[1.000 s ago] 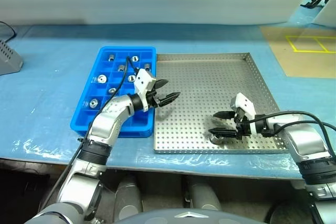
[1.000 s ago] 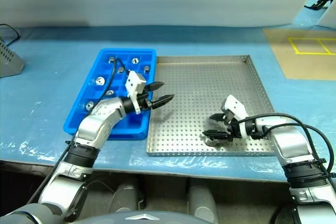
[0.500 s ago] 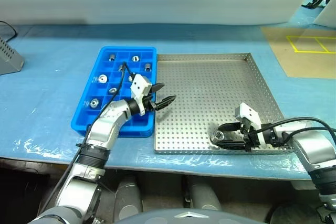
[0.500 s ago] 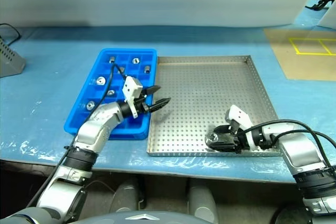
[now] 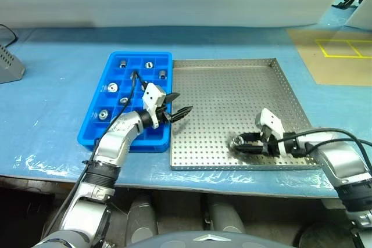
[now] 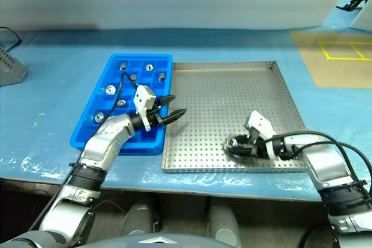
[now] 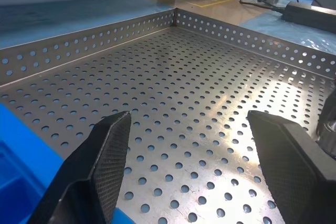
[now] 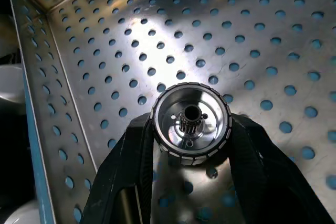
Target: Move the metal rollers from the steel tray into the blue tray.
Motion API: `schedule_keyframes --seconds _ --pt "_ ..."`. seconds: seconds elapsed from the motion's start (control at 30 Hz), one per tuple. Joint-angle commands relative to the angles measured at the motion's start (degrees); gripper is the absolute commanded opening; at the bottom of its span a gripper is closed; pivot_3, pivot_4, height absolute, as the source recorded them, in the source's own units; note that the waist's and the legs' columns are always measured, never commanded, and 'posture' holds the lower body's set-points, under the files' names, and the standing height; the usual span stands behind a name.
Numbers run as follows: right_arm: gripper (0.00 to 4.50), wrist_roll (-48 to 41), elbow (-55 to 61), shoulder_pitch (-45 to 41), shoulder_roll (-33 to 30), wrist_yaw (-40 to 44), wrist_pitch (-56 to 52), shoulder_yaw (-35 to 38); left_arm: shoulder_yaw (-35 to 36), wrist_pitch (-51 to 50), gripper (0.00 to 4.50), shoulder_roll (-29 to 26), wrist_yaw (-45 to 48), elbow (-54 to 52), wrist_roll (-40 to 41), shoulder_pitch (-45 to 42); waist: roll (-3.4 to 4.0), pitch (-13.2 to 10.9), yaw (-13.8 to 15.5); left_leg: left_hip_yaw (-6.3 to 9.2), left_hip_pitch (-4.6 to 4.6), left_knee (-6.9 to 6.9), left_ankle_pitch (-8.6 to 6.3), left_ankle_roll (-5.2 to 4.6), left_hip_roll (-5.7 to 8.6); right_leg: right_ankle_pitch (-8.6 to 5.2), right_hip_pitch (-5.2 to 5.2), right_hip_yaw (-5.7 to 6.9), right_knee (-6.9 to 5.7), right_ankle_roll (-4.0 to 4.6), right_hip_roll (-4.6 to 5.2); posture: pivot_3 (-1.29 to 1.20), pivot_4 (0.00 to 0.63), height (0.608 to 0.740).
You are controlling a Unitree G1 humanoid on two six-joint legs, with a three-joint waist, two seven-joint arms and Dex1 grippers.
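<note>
Right tool (image 8: pixel 191 129) clamps a metal roller (image 8: pixel 191 123) between its two black fingers, low over the perforated floor near the front rim of the steel tray (image 5: pixel 232 94). Left tool (image 5: pixel 179 106) hangs spread wide and empty at the seam where the blue tray (image 5: pixel 116 136) meets the steel one. More rollers (image 5: pixel 104 114) sit in blue compartments.

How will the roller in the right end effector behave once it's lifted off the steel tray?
Roller looks like solid polished metal: probably rigid and heavy for its size. The right end effector pinches its round, notched rim, so it may slip or, if dropped, roll across the steel tray.
</note>
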State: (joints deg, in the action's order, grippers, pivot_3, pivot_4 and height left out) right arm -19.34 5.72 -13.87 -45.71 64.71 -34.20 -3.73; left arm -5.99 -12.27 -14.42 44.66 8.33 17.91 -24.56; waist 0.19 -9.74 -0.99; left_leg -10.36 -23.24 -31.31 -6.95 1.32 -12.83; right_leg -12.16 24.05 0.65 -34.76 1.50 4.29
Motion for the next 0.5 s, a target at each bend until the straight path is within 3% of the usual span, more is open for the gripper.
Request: schedule_keyframes --seconds 0.03,0.17,0.5 --pt "1.59 -2.5 -1.4 -5.6 2.3 -2.7 1.0 4.4 2.1 0.5 3.74 -0.4 -0.6 -3.5 1.2 0.5 0.0 0.0 0.1 0.0 0.0 0.0 0.0 0.0 0.0 0.0 0.01 0.0 -0.02 0.0 0.0 -0.28 0.15 0.74" --pt "1.59 -1.7 -6.0 -13.4 8.0 -6.2 3.3 3.5 3.3 -0.8 3.74 -1.4 -2.6 -7.6 1.0 3.0 -0.01 0.0 0.3 0.01 0.0 0.03 0.0 0.01 -0.01 0.02 0.01 0.02 -0.04 0.03 0.0 -0.2 0.15 0.74" --pt "1.59 -1.8 -9.1 -20.6 13.7 -2.2 5.3 -2.1 7.5 -9.2 3.74 -5.5 -9.0 -23.6 3.5 9.9 0.0 0.0 2.7 0.01 -0.06 0.17 0.0 0.03 -0.03 0.0 0.07 0.11 -0.02 0.05 0.02 -0.03 0.15 0.74"
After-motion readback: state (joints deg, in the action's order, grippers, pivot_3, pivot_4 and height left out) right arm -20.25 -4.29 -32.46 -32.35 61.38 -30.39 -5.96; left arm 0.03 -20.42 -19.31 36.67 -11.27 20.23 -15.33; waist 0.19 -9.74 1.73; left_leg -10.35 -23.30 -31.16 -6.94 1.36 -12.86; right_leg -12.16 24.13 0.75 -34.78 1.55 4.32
